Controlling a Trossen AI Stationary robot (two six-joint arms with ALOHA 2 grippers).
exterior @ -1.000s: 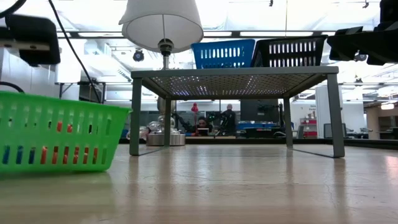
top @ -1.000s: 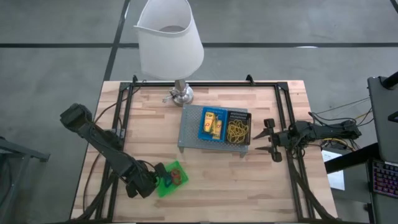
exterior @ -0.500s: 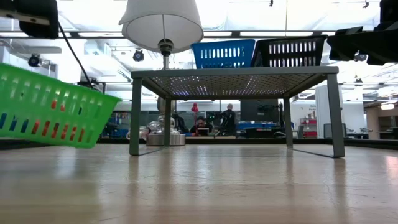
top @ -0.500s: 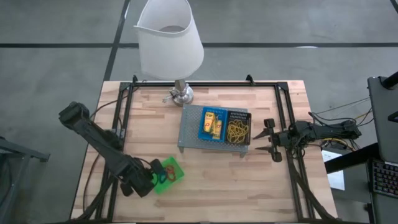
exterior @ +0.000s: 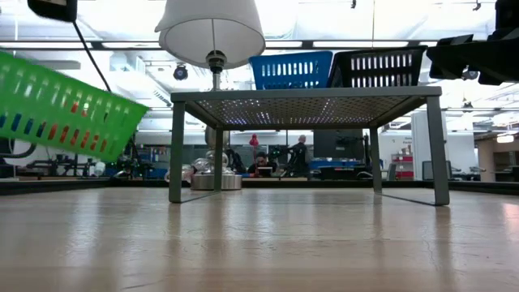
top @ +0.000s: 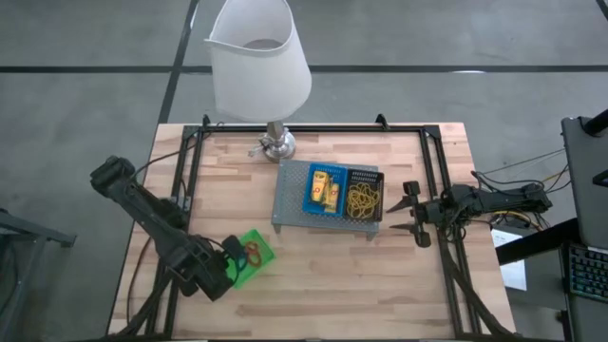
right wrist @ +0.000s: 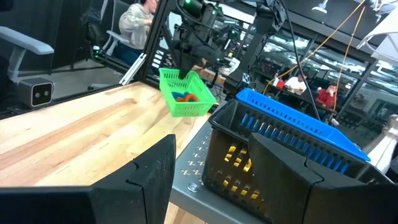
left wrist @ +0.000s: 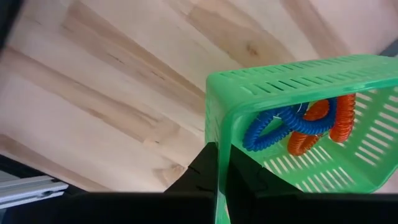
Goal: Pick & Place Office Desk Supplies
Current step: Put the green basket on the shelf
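A small green bin [top: 251, 256] hangs above the table's near left part, with my left gripper [top: 231, 270] shut on its left end. Inside it lie blue loops [left wrist: 273, 124] and red loops [left wrist: 339, 121]. In the low view the green bin [exterior: 61, 105] floats tilted, clear of the wood. A blue bin [top: 325, 188] with yellow sticks and a black bin [top: 363, 199] with rubber bands stand on the grey mesh tray [top: 290, 204]. My right gripper [top: 410, 214] waits open at the table's right side, level, just right of the tray. My left gripper pinches the green bin's short end wall [left wrist: 217, 155] at its rim, one finger outside and one inside the bin. The fingers come from above, pointing down. The bin is lifted clear of the table and tilted, its held end high and its free end [exterior: 134, 122] drooping to the right.
A lamp with a white shade [top: 258, 66] stands at the table's far edge, behind the tray. The mesh tray [exterior: 308, 97] stands on legs with room beneath it. Black frame rails [top: 185, 180] run along the left and right table sides. Bare wood lies along the near edge.
My left gripper has risen, still shut on the green bin. The bin, which rested flat on the table, is now lifted clear and tipped, its free right end lower than the held end. It has also drifted slightly toward the table's left edge.
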